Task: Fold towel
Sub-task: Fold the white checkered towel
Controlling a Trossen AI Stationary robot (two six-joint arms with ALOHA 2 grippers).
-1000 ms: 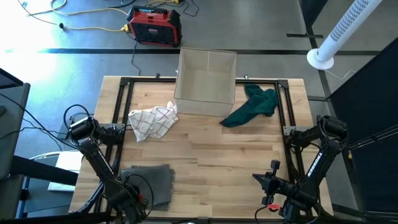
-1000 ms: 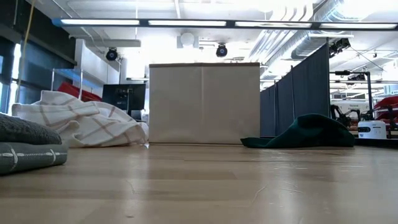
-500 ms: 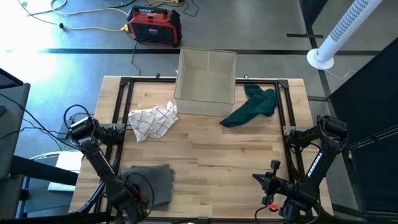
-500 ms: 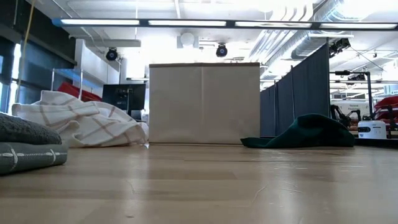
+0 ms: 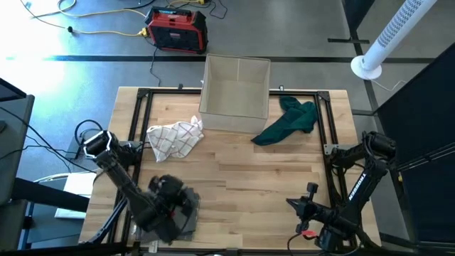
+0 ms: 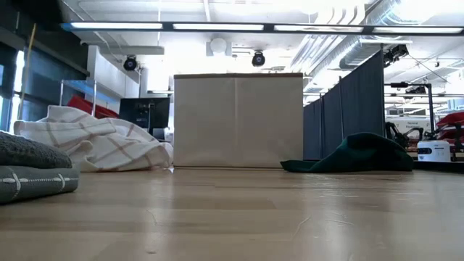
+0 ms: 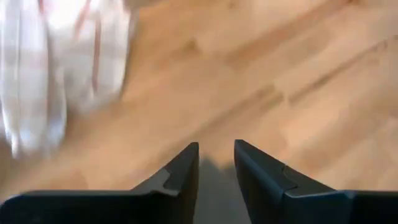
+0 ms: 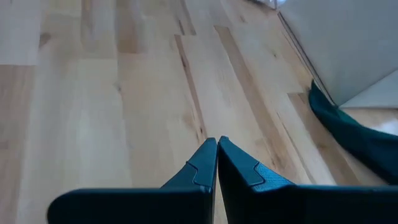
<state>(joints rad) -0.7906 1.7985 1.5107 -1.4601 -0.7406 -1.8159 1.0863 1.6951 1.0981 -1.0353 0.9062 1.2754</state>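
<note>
Near edge of the wooden table (image 5: 234,178): the left gripper (image 5: 169,190) sits above the folded grey towel (image 5: 186,210) at the near left corner. In its wrist view the two fingers (image 7: 180,171) stand a narrow gap apart, with nothing between them and the grey towel beneath. The grey towel lies flat in a neat stack; in the low view it shows at the left margin (image 6: 29,174).

The right gripper (image 5: 307,203) waits at the near right side, over bare wood. Its fingers (image 8: 202,163) are pressed together and hold nothing.

Middle of the table: bare boards.

Far side: a white towel with a tan grid pattern (image 5: 174,137) lies crumpled at the left, just beside the box. A dark green towel (image 5: 288,121) lies bunched at the right, its edge against the box's right corner. The open beige box (image 5: 235,94) stands upright at the far edge, between the two cloths.

Beyond the table: a red and black unit (image 5: 177,29) on the floor with yellow cable.
</note>
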